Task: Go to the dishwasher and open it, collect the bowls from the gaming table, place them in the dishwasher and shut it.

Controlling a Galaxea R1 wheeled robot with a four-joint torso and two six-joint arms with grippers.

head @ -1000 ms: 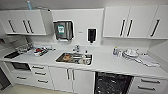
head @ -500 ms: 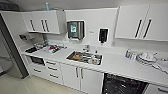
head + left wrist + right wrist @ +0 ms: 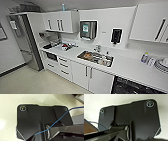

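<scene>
The dishwasher (image 3: pixel 135 87) shows as a dark opening with wire racks under the white counter, at the lower right of the head view. The gaming table and the bowls are out of view. In the left wrist view my own dark plate (image 3: pixel 37 121) and a thin blue cable hang over a pale floor. The right wrist view has the same kind of plate (image 3: pixel 134 117) against a pale surface.
A white counter (image 3: pixel 125 66) runs along the wall with a sink (image 3: pixel 95 58) full of dishes, stacked plates (image 3: pixel 162 65) at the far right, and clutter at the left end. White cabinets sit above and below. A tall steel fridge (image 3: pixel 25 42) stands left, with pale floor (image 3: pixel 37 83) before it.
The whole head picture has shifted and tilted: the sink has slid right and the fridge has come in at the left, so the camera has moved. The kitchen things stay put.
</scene>
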